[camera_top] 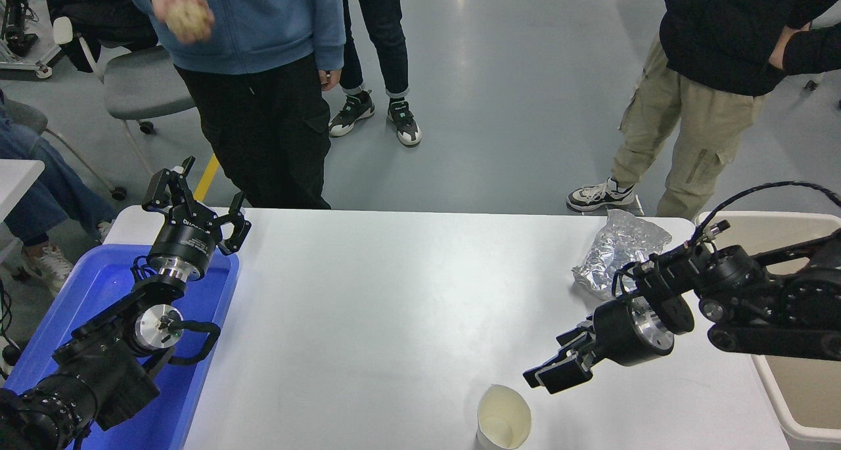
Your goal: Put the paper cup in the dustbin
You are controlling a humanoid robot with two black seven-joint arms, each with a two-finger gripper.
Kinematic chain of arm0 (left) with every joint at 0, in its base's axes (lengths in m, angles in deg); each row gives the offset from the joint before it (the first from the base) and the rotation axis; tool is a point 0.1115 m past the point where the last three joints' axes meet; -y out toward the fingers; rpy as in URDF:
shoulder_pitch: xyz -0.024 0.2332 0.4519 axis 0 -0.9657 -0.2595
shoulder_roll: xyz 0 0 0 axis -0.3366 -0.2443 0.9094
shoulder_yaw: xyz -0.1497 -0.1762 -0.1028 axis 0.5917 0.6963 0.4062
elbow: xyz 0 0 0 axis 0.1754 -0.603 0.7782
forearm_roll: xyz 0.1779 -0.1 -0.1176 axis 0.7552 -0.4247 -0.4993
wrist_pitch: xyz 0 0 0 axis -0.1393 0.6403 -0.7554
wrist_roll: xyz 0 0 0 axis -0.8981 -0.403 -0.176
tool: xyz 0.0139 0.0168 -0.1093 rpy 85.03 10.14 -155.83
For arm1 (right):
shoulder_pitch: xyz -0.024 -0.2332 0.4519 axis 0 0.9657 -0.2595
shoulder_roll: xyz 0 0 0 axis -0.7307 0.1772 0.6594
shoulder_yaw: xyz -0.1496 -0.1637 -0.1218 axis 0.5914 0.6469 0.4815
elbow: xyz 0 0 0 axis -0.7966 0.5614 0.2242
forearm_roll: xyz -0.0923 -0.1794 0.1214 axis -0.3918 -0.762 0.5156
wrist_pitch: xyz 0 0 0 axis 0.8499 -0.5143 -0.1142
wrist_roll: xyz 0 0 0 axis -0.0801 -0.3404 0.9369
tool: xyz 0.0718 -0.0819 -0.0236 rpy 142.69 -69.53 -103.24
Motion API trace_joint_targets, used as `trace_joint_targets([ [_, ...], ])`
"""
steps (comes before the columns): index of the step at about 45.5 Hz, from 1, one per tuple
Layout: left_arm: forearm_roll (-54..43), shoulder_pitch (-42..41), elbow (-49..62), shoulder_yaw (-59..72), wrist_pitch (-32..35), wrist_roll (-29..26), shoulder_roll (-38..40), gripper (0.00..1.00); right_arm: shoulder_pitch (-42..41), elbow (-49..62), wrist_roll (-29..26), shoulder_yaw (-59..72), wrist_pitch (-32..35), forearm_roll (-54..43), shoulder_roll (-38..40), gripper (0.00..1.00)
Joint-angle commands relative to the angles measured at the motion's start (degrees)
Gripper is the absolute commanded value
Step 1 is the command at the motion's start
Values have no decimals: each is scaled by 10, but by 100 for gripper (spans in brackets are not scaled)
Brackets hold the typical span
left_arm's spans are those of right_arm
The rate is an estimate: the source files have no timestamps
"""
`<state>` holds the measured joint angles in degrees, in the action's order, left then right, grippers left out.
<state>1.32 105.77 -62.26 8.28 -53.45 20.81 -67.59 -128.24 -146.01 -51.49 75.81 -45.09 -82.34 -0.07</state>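
The paper cup [504, 424] stands upright on the white table [394, 292] near its front edge, its mouth facing up. My right gripper [553, 363] is open and empty; it hangs tilted down just above and to the right of the cup's rim without touching it. The dustbin [770, 221] stands off the table's right edge, partly hidden behind my right arm. My left gripper [197, 200] is open and parked over the blue tray at the left.
A crumpled silver foil bag [617, 253] lies at the table's back right, behind my right arm. A shallow blue tray [98, 286] sits at the left edge. Several people stand at the far side; one hand [181, 6] holds a crumpled ball.
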Motion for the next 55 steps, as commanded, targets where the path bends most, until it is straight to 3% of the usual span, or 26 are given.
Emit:
trace_joint_targets([
  [1, 0, 0, 0, 0, 0, 0, 0, 100, 23, 38, 7, 22, -19, -23, -57, 100],
  [45, 0, 0, 0, 0, 0, 0, 0, 100, 79, 131, 7, 12, -20, 40, -110, 99],
  [51, 0, 0, 0, 0, 0, 0, 0, 100, 79, 132, 7, 13, -21, 39, -110, 98],
  [55, 0, 1, 0, 0, 0, 0, 0, 100, 79, 132, 8, 14, -25, 38, -110, 90],
])
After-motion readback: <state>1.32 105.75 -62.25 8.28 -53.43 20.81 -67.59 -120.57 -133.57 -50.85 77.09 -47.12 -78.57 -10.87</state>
